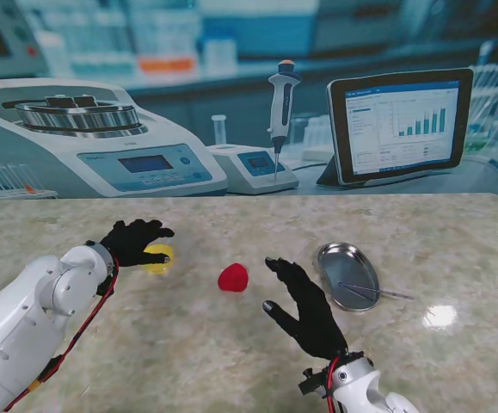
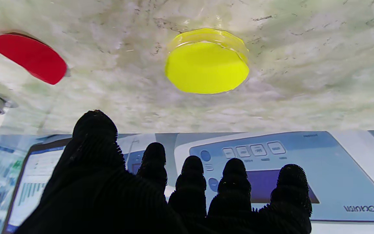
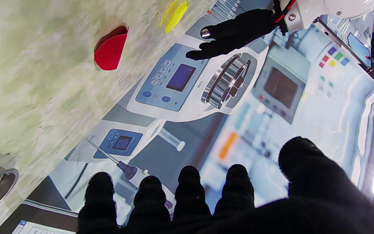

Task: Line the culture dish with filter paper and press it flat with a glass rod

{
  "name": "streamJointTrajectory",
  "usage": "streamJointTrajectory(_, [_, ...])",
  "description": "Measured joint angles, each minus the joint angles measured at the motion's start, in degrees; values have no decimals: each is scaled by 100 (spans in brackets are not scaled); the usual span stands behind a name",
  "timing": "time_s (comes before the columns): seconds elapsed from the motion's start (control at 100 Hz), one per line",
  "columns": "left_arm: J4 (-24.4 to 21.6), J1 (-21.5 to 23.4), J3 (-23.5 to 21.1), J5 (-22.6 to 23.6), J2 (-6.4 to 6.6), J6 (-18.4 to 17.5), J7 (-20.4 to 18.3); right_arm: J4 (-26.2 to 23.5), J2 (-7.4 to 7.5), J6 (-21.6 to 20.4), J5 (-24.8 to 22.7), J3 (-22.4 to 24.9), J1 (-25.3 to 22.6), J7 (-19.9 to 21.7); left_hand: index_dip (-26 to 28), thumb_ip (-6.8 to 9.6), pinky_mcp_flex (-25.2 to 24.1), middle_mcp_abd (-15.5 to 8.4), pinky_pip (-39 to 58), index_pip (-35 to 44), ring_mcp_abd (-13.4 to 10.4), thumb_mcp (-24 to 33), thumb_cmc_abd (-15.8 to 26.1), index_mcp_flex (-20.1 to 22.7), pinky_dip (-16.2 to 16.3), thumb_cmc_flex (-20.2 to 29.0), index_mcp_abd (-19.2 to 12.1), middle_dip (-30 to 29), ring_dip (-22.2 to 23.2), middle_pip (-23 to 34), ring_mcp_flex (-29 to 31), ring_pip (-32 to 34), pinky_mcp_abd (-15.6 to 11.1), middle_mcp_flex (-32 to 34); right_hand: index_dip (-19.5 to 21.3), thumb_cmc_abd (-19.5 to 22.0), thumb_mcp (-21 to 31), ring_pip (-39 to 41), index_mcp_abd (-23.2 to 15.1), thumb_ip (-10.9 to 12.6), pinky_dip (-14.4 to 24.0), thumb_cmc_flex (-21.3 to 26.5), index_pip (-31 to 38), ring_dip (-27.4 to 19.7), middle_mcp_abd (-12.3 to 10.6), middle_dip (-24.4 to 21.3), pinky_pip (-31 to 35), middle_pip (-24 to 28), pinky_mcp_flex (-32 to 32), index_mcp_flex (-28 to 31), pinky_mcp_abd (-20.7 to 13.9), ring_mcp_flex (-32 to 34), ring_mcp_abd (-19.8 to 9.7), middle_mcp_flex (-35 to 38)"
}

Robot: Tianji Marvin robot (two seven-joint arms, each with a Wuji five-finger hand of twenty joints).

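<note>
Over at ten o'clock our left hand (image 1: 132, 240) hovers spread, empty, over the yellow culture dish (image 1: 159, 257); next, grab it gently.

Your stand camera looks down from above the shoulders across the pale marbled table top (image 1: 231, 344) toward twelve o'clock. Both wrist cameras sit close behind their black-gloved fingers, facing the backdrop. All three views share the round red paper disc (image 1: 233, 277) (image 2: 28, 57) (image 3: 110, 50).
</note>
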Motion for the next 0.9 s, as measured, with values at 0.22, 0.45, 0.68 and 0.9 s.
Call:
streamJointTrajectory(0.22, [322,-366,488,-12,-9,576,-4,-21,-5,2,3,23,-19,-25,0,0,136,-1,21,0,0,0,-11,0,128,-6,0,590,252,588,153,209,0,3,75,0,0,0,0,0,0,0,0,0,0,0,4,37,0,0,0,0,0,0])
streamJointTrajectory(0.45, [394,-474,695,-22,-38,1107,-142,-25,-9,1,3,33,-30,-44,-150,0,190,0,86,-163,0,-3,-79,0,141,-161,0,404,308,264,153,287,7,3,141,0,0,1,0,0,0,0,0,0,0,0,5,38,0,0,0,0,0,0])
streamJointTrajectory(0.68, [812,-599,886,-102,-86,1090,367,-40,-9,0,1,38,-43,-43,-158,0,370,1,242,-296,0,-6,-207,0,142,-166,0,286,264,140,292,287,93,3,157,0,0,1,0,0,0,1,0,0,0,0,6,38,0,0,0,0,0,0])
streamJointTrajectory(0.9, [1207,-763,1091,-108,-112,974,588,-57,-9,8,1,36,-48,-39,-158,-2,381,1,513,-290,1,-6,-270,0,148,-229,-374,285,264,140,292,375,94,3,219,0,0,2,0,0,0,1,0,0,0,0,10,40,0,0,0,0,0,0])
